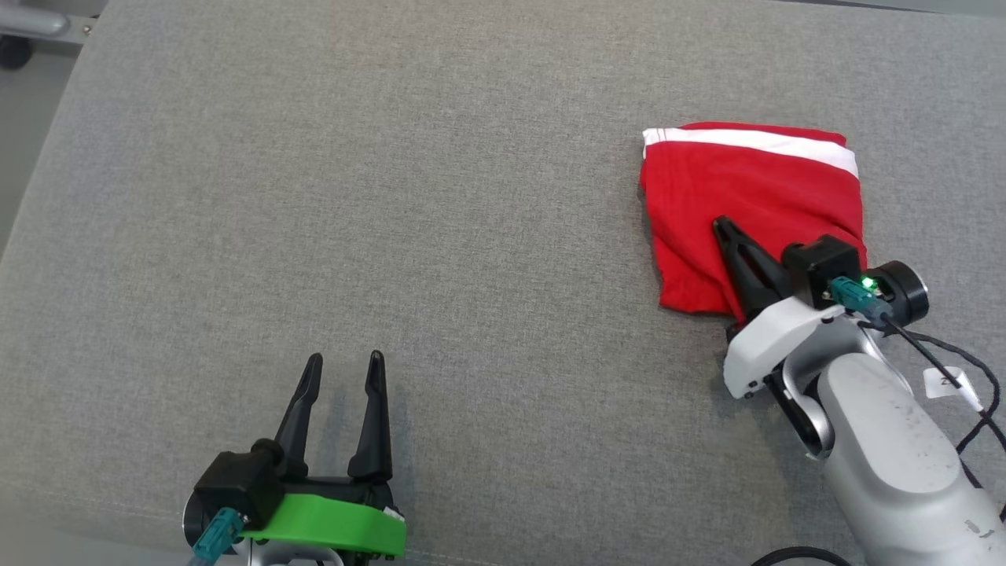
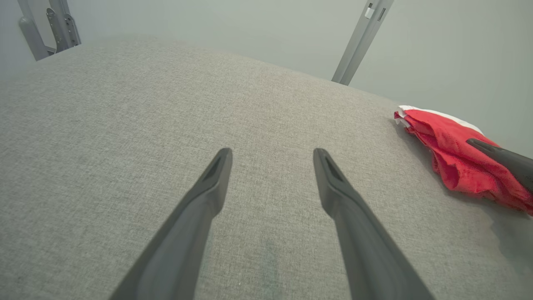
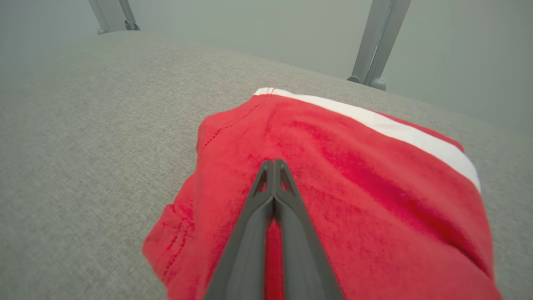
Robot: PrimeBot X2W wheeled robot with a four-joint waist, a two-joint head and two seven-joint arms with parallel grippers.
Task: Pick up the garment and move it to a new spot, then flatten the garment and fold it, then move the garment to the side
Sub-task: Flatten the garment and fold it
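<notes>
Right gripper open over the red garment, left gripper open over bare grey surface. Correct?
No. The right gripper is shut, fingers together over the red garment; the right wrist view shows it. And the left gripper is open over the grey surface.

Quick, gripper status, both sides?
Left gripper: open, empty, over the grey surface.
Right gripper: shut, tips on the red garment; no pinched cloth visible.

loc: prob. lab | grey fabric bench (image 1: 440,196) | metal frame posts (image 3: 377,41)
</notes>
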